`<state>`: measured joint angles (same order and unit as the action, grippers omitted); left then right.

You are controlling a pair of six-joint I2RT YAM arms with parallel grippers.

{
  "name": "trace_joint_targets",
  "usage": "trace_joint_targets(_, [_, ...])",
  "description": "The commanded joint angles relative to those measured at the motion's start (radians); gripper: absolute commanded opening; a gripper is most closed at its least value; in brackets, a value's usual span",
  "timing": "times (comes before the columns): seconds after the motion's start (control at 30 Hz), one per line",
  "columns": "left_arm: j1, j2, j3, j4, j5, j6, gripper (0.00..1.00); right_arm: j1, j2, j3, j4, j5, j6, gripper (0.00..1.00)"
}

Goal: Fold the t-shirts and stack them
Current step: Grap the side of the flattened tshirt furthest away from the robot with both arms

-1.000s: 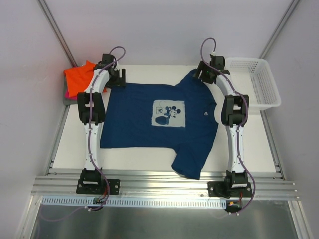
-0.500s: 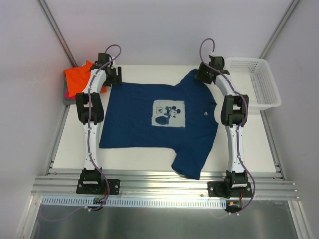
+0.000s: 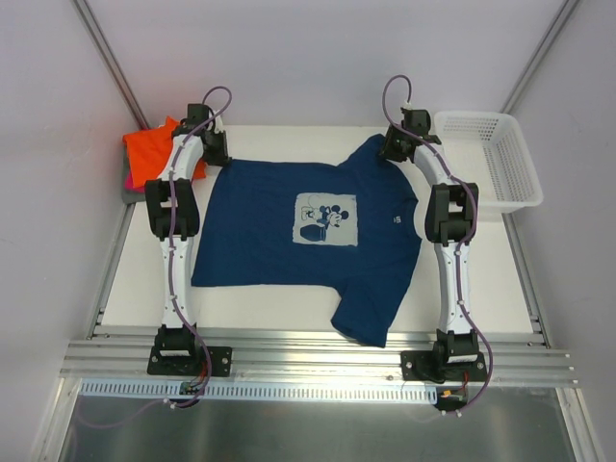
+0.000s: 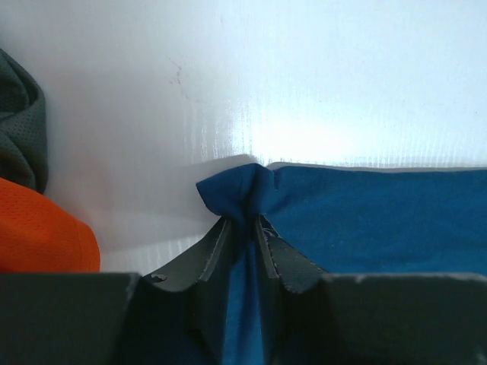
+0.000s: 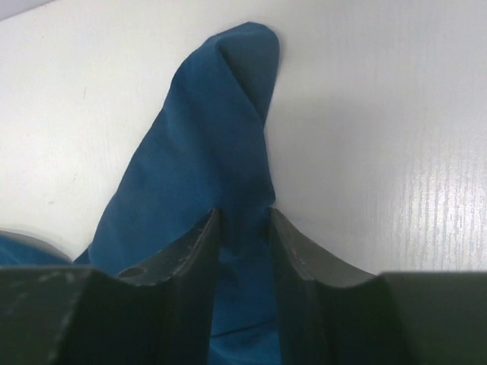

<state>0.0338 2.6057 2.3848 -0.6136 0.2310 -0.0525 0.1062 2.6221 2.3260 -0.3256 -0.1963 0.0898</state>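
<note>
A navy blue t-shirt (image 3: 279, 250) with a pale square chest print lies spread flat in the middle of the white table (image 3: 289, 313). My left gripper (image 3: 214, 151) is at its far left corner. In the left wrist view the left gripper (image 4: 243, 222) is shut on a bunched corner of the navy t-shirt (image 4: 380, 217). My right gripper (image 3: 392, 149) is at the far right sleeve. There the right gripper (image 5: 243, 217) has its fingers closed on a raised ridge of the navy cloth (image 5: 205, 137). A folded orange t-shirt (image 3: 152, 154) tops a pile at the far left.
The white lattice basket (image 3: 486, 164) stands at the far right of the table. Beside the left gripper, the orange tee (image 4: 38, 232) lies over a grey one (image 4: 19, 129). A sleeve of the navy tee hangs toward the near edge (image 3: 366, 322).
Both grippers have closed from wide open onto the navy tee's far edge. The left gripper has shifted slightly left and away, gathering the corner.
</note>
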Motion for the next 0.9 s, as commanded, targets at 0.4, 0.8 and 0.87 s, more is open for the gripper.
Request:
trace_joint_targets(0.4, [-0.011, 0.004, 0.008, -0.021, -0.007, 0.009, 0.0, 0.015, -0.06, 0.009, 0.019, -0.018, -0.062, 0.01])
trace_joint_targets(0.8, [-0.009, -0.144, -0.067, -0.026, 0.033, 0.008, 0.0, -0.031, -0.24, -0.128, 0.008, -0.071, -0.073, 0.01])
trace_joint_targets(0.87, [-0.008, -0.159, -0.072, -0.028, 0.034, 0.008, 0.0, -0.036, -0.273, -0.14, 0.007, -0.075, -0.073, 0.01])
